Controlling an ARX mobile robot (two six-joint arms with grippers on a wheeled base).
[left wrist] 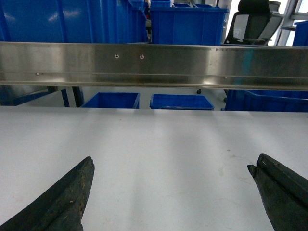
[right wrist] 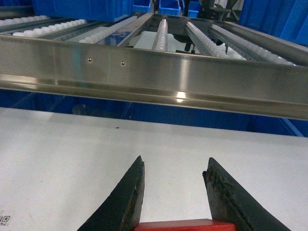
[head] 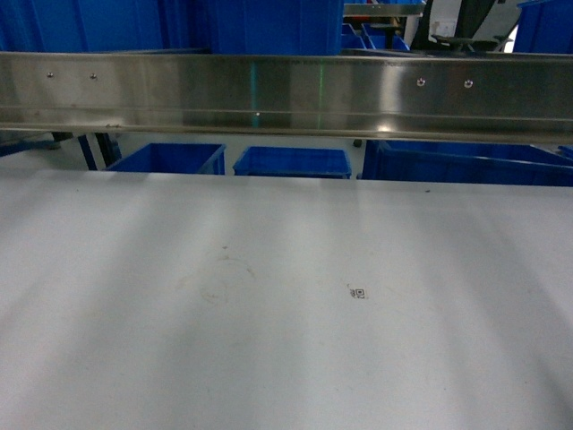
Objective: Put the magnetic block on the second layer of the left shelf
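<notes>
Red block (right wrist: 175, 224) sat between fingers of right claw (right wrist: 175, 202), clamped on it by all appearance, low over white table (head: 269, 340). Left claw (left wrist: 171, 192) spread wide, empty. Steel rail (right wrist: 154, 72) of roller shelf (right wrist: 202, 38) ran across ahead, blue bins (head: 295, 161) beyond. Judgement: lift block above rail before moving forward, keep grip square, swing left toward target tier. Small printed square code (head: 359, 292) on table, unreadable; no brand seen
</notes>
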